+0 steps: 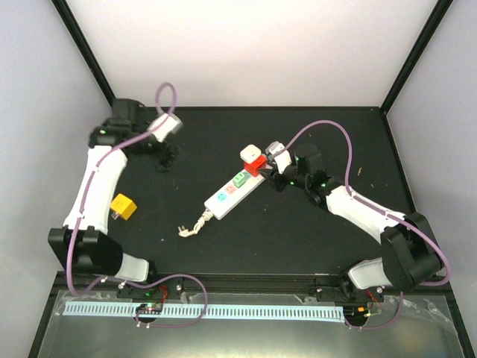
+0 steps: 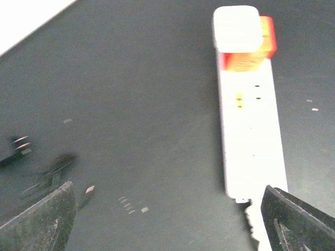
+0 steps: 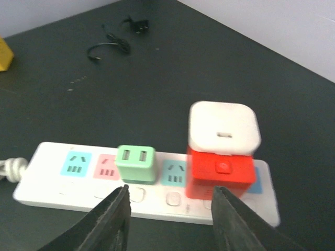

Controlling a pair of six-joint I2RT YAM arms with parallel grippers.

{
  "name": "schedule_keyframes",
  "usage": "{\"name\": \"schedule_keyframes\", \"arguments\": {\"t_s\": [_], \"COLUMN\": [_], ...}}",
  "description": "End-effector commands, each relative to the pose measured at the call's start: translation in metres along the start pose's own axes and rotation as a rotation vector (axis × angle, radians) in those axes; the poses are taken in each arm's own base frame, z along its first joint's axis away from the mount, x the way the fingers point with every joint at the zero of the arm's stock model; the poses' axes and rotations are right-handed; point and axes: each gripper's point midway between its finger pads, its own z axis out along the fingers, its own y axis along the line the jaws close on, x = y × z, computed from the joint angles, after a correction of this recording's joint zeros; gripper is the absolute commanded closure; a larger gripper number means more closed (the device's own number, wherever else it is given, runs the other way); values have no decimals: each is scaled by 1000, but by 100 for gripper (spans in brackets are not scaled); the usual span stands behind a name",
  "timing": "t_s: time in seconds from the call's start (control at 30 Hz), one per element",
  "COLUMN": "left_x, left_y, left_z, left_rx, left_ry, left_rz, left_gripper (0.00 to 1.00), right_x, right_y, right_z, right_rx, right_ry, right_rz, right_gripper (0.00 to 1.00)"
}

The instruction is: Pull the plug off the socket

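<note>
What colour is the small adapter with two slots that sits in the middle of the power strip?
The adapter is light green; the right wrist view shows it best.

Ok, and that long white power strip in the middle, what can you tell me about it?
The power strip is a long white plastic bar lying flat and slanted on the black table. Its top shows blue and pink outlet faces. A green adapter is plugged in mid-row, and a red block with a white cube on top sits near one end. A short knotted white cord trails from the other end. The right gripper hovers open by the red block.
</note>
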Motion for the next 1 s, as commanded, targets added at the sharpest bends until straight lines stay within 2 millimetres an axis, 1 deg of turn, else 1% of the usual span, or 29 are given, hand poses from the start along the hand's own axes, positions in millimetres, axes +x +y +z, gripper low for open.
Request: {"name": "schedule_keyframes", "arguments": {"t_s": [0.0, 0.1, 0.2, 0.27, 0.47, 0.57, 0.73, 0.87, 0.97], "left_x": [-26, -23, -16, -12, -5, 1, 6, 11, 13], "left_y": [-47, -77, -97, -108, -127, -132, -136, -133, -130], "left_z": [27, 55, 81, 95, 134, 151, 175, 192, 202], "left_rx": [48, 108, 145, 158, 195, 190, 187, 169, 161], "left_ry": [-120, -103, -58, -20, 64, 92, 118, 145, 162], "left_rz": [46, 57, 61, 63, 40, 37, 31, 34, 29], "left_gripper": [4, 8, 11, 13, 18, 20, 24, 29, 31], "right_x": [16, 26, 35, 41, 54, 59, 67, 70, 71], "right_y": [-20, -17, -12, -9, -1, -3, -1, -1, 0], "right_z": [6, 8, 11, 12, 18, 24, 31, 34, 34], "right_rx": [63, 48, 19, 7, -36, -34, -50, -52, -58], "right_ry": [27, 35, 54, 57, 62, 80, 95, 98, 97], "right_rz": [33, 31, 59, 78, 104, 120, 143, 148, 150], "right_gripper": [53, 53, 57, 60, 67, 72, 77, 78, 78]}}
